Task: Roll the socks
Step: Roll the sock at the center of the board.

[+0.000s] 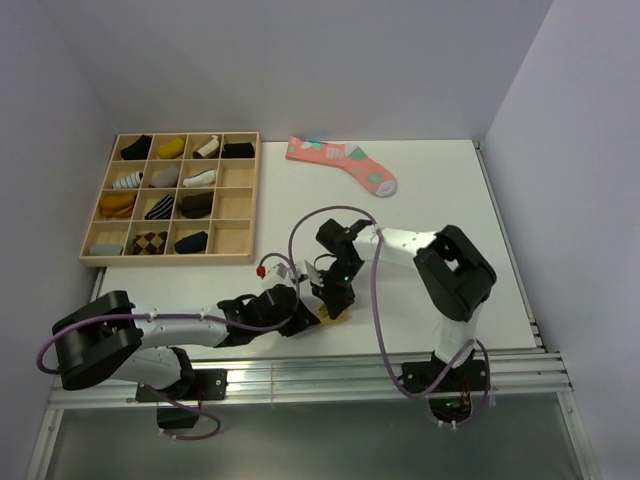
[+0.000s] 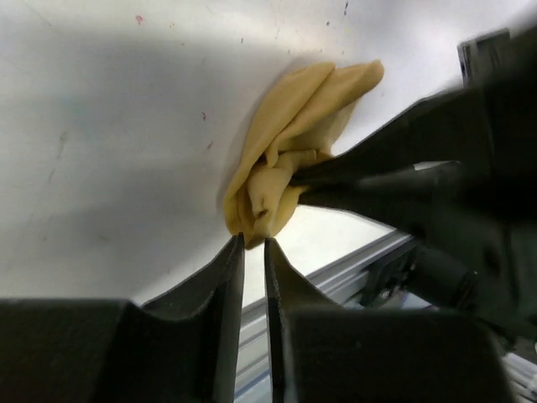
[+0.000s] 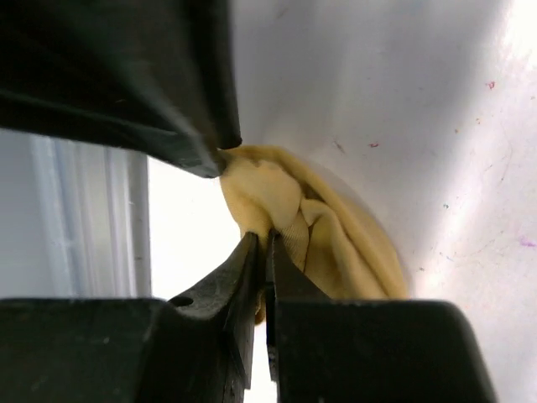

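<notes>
Your right fingers (image 3: 252, 252) pinch the crumpled mustard sock (image 3: 336, 243) on the bench (image 2: 101, 126); left fingers (image 2: 237, 256), slightly parted, touch its folded end.

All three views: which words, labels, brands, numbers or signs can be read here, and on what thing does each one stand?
None: no text can be read in any view.
The wooden tray, the pink sock and the mustard sock bear no print.
The small coloured specks on the table are marks, not letters.
</notes>
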Controlling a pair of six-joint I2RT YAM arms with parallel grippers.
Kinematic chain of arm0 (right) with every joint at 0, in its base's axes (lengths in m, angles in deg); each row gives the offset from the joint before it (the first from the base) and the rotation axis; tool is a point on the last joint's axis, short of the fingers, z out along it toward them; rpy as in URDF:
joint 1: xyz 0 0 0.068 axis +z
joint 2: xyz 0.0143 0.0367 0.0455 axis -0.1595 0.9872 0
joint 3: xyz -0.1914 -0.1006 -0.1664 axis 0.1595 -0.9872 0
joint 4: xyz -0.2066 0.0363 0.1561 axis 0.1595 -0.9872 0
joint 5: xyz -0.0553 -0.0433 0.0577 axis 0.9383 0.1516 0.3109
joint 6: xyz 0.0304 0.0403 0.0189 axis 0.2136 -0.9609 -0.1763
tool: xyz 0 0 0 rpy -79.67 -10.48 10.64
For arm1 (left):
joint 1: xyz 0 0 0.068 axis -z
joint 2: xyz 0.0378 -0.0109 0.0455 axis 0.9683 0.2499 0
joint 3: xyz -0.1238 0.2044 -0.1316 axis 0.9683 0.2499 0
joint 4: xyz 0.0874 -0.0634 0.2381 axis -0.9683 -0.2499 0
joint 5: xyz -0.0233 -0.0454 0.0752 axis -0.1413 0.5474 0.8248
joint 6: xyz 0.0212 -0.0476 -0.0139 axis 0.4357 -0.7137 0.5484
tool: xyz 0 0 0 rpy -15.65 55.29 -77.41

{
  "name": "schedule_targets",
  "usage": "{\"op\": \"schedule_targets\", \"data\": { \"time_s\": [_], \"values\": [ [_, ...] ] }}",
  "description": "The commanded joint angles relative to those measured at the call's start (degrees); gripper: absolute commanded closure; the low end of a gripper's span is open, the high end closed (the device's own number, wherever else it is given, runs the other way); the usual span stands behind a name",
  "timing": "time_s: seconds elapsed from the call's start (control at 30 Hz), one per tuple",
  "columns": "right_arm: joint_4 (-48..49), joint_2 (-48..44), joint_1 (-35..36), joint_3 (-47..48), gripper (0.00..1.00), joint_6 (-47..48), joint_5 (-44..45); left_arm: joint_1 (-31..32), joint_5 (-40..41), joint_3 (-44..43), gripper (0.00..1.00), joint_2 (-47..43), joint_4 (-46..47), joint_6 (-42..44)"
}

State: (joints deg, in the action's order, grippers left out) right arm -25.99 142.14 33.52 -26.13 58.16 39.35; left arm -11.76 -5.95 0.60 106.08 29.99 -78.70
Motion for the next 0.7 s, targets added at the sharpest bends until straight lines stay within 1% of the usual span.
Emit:
{"op": "schedule_targets", "data": {
  "time_s": [0.0,0.17,0.2,0.27,0.3,0.37,0.4,0.47,0.5,0.57,0.6,0.67],
  "values": [
    [-7.54,5.38,-1.65,4.86,0.95,-0.29,-1.34,1.97,5.11,-0.15,0.79,-1.82,1.7,0.09],
    [-11.67,10.57,-2.97,9.35,0.95,-1.7,-2.13,4.61,11.54,0.46,0.72,-3.84,1.52,2.11],
    [-12.38,11.27,-3.06,9.96,0.95,-1.7,-2.05,5.13,14.07,0.46,0.71,-4.2,1.35,3.42],
    [-13.26,12.77,-3.32,10.93,0.95,-1.52,-2.13,5.84,16.11,0.64,0.67,-4.81,1.87,5.53],
    [-13.44,13.03,-3.41,11.28,0.95,-1.7,-2.22,6.19,17.25,0.55,0.66,-4.82,2.14,8.33],
    [-14.14,13.65,-3.59,11.9,0.95,-1.96,-2.66,6.63,20.32,0.11,0.65,-4.2,2.22,11.24],
    [-14.4,14.0,-3.76,12.6,0.95,-2.22,-2.75,7.15,21.03,0.11,0.64,-3.94,3.27,15.08],
    [-16.59,15.32,-4.02,13.39,0.95,-1.18,-3.54,7.77,23.23,0.37,0.64,-3.59,4.77,18.62],
    [-17.56,15.84,-4.2,14.18,0.95,-0.56,-4.15,8.47,23.84,0.55,0.64,-3.5,5.64,22.55],
    [-19.93,17.34,-4.55,15.06,0.95,0.58,-5.03,9.44,25.69,1.43,0.64,-3.58,8.63,25.92],
    [-20.64,17.78,-4.64,15.85,0.95,0.85,-5.12,10.23,26.04,1.87,0.64,-3.67,10.29,28.98],
    [-21.52,19.01,-4.9,16.38,0.95,0.68,-4.86,11.11,25.7,3.62,0.63,-4.37,15.3,31.46]
  ]
}}
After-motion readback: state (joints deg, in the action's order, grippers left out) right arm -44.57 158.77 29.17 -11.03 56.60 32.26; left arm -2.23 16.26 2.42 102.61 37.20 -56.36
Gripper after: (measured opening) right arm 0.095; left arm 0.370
